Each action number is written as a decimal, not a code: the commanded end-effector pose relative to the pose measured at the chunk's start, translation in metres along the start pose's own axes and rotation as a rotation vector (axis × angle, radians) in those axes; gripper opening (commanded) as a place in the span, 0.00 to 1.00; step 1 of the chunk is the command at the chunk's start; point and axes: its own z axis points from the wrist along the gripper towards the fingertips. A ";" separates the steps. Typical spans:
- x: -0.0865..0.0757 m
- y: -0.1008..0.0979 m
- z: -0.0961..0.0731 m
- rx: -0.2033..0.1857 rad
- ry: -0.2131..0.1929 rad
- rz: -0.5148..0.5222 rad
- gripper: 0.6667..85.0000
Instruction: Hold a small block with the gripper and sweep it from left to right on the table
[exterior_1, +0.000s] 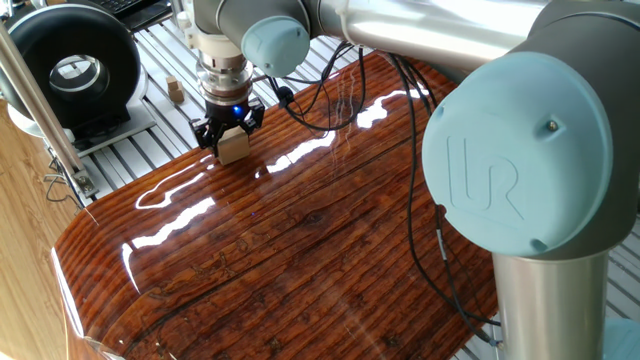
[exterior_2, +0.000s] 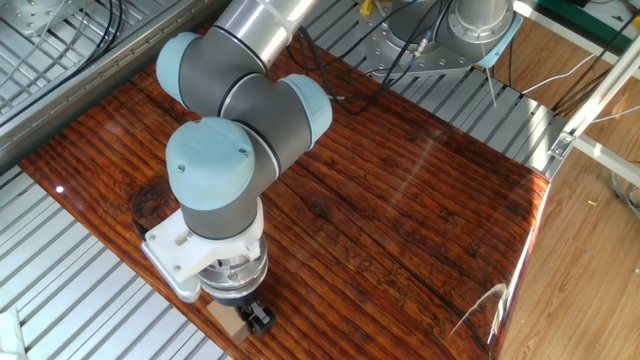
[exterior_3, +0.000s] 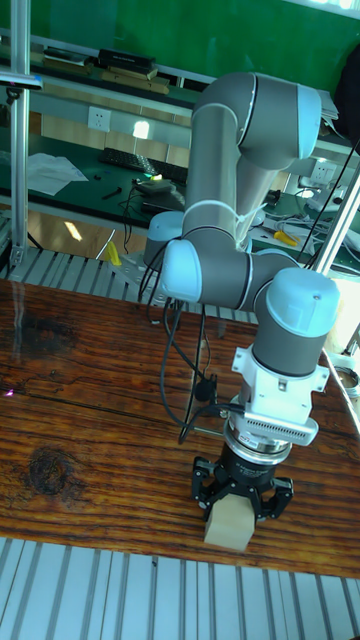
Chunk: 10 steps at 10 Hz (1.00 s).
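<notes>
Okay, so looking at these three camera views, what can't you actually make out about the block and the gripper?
- Tall fixed view: the underside of the small block faces away, so contact with the table cannot be confirmed.
- The other fixed view: the arm's wrist covers most of the gripper; only a corner of the block shows.
</notes>
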 end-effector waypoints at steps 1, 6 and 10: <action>-0.001 0.006 0.001 -0.004 0.000 0.019 0.00; -0.001 0.008 0.000 -0.007 -0.001 0.022 0.00; -0.001 0.011 0.000 -0.012 -0.001 0.029 0.00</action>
